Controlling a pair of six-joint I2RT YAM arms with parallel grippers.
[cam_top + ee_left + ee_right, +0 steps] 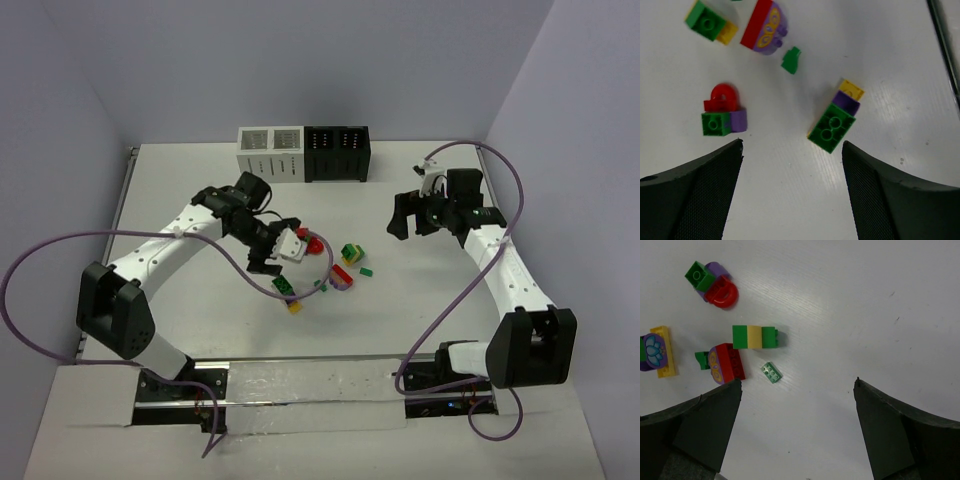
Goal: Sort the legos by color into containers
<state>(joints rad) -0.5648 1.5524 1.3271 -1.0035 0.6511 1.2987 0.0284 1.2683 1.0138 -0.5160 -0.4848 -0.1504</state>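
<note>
The top view looks down from above and behind the arm bases toward the far wall. It is far enough off to take in the whole table (200, 190), with the legos (335, 265) mid-frame. The left wrist view looks straight down from close above the legos, its fingers (695, 195) in the bottom corners. The right wrist view looks down close beside the legos, which fill its left half. All three views share the red-purple stack (343, 277).
</note>
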